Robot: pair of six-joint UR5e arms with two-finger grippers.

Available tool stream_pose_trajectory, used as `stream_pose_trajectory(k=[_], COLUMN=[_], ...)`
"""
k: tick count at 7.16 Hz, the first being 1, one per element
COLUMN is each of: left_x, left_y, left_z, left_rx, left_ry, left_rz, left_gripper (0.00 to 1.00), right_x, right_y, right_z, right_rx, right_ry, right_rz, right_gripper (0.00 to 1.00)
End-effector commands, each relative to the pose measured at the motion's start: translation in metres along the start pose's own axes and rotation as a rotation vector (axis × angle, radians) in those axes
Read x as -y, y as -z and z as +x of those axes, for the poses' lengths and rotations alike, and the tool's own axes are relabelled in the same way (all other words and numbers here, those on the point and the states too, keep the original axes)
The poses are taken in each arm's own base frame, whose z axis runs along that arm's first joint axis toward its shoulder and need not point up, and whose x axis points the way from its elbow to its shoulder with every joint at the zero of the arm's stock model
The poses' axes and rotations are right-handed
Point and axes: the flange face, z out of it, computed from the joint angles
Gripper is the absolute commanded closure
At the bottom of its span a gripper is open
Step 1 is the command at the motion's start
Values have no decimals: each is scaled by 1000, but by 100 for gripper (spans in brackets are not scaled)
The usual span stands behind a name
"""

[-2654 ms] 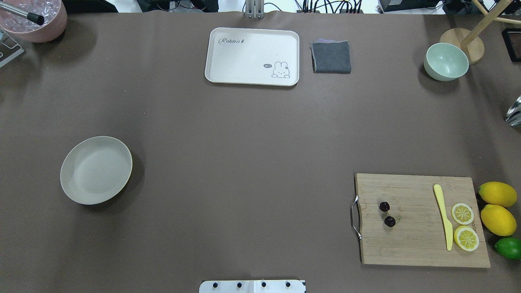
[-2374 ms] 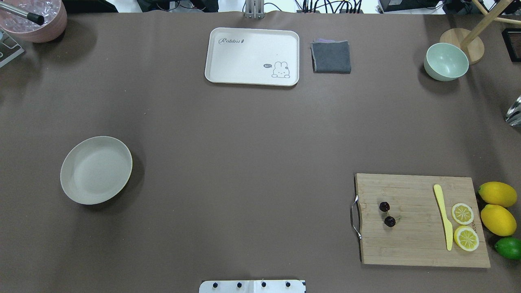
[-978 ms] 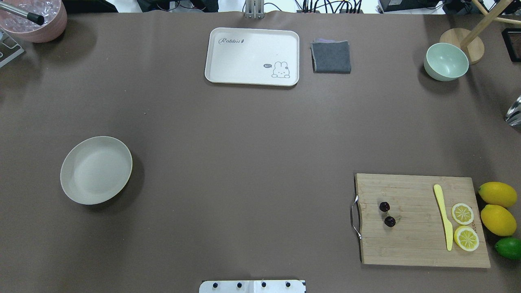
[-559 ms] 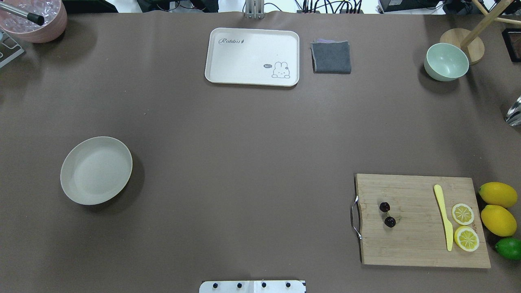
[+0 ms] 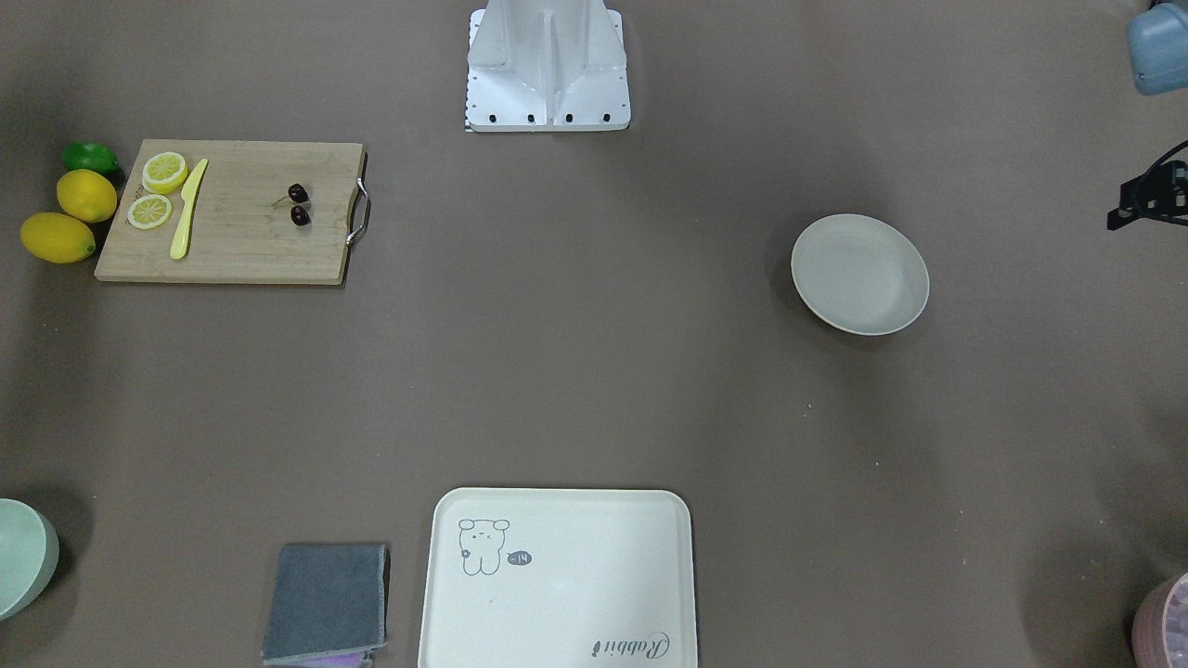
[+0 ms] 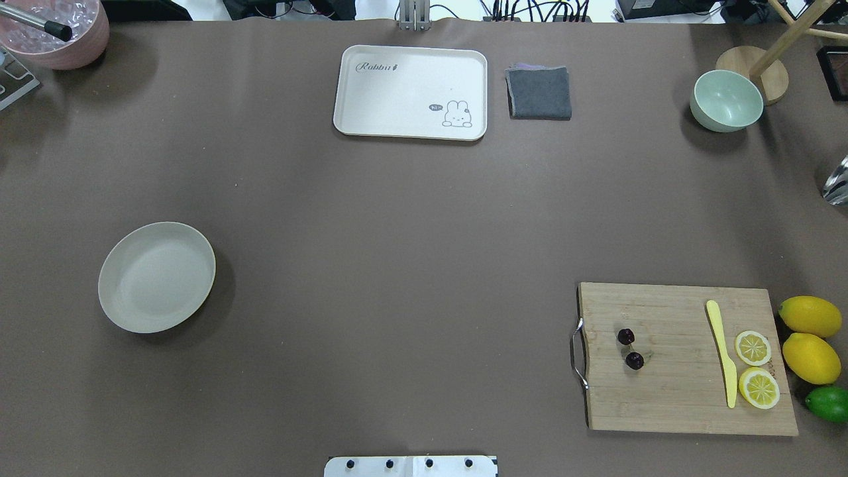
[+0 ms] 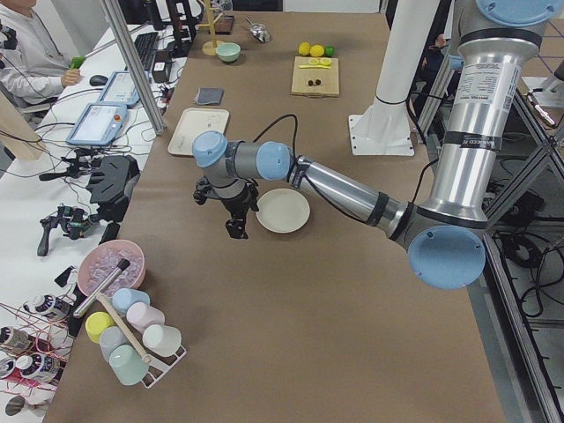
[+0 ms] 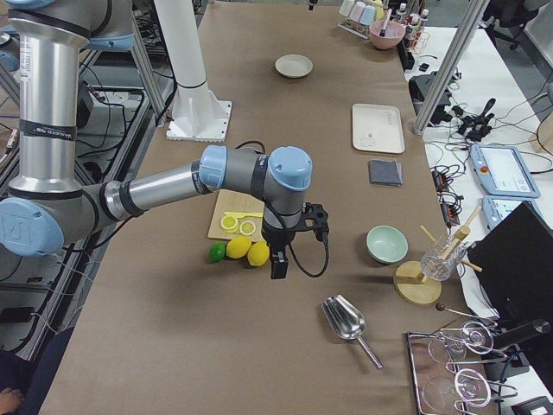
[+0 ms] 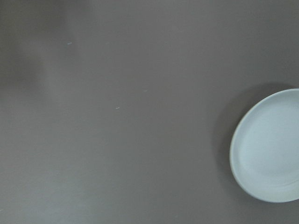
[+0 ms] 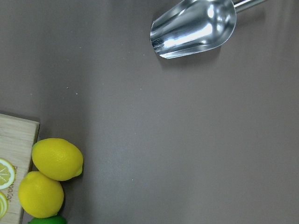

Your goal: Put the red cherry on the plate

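Note:
The red cherry (image 6: 630, 349), a pair of tiny dark fruits on thin stems, lies near the handle end of a wooden cutting board (image 6: 662, 397); it is also visible in the front-facing view (image 5: 299, 204). Far across the table sits the empty off-white plate (image 6: 156, 277) (image 5: 859, 274). My left gripper (image 7: 235, 227) hangs just beside the plate (image 7: 283, 211), on its side towards the table's left end, and the plate's edge (image 9: 268, 147) shows in the left wrist view. My right gripper (image 8: 278, 264) hovers past the lemons, away from the cherry. Whether either gripper is open or shut, I cannot tell.
On the board lie a yellow knife (image 6: 722, 351) and two lemon slices (image 6: 753, 348). Two lemons (image 6: 809, 316) and a lime (image 6: 828, 403) sit beside it. A cream tray (image 6: 411, 91), grey cloth (image 6: 539, 93), green bowl (image 6: 726, 101) and metal scoop (image 10: 194, 28) stand farther off.

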Motion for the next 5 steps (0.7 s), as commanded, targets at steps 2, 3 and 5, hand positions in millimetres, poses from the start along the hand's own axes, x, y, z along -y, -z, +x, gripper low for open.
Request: stream_pose_trajectory(k=[2, 3, 5], left_x=[-32, -35, -32], left_y=[-43, -46, -54], left_z=[-24, -25, -30], left_rx=[-161, -190, -239], left_ry=[-7, -5, 1], left_rz=[22, 24, 32], left_gripper=[2, 2, 2], right_x=[2, 3, 4], right_y=[3, 2, 2], right_z=[-2, -3, -5], right_rx=[4, 11, 19], right_ry=[2, 4, 6], right_rz=[6, 8, 11], right_gripper=[0, 0, 0])
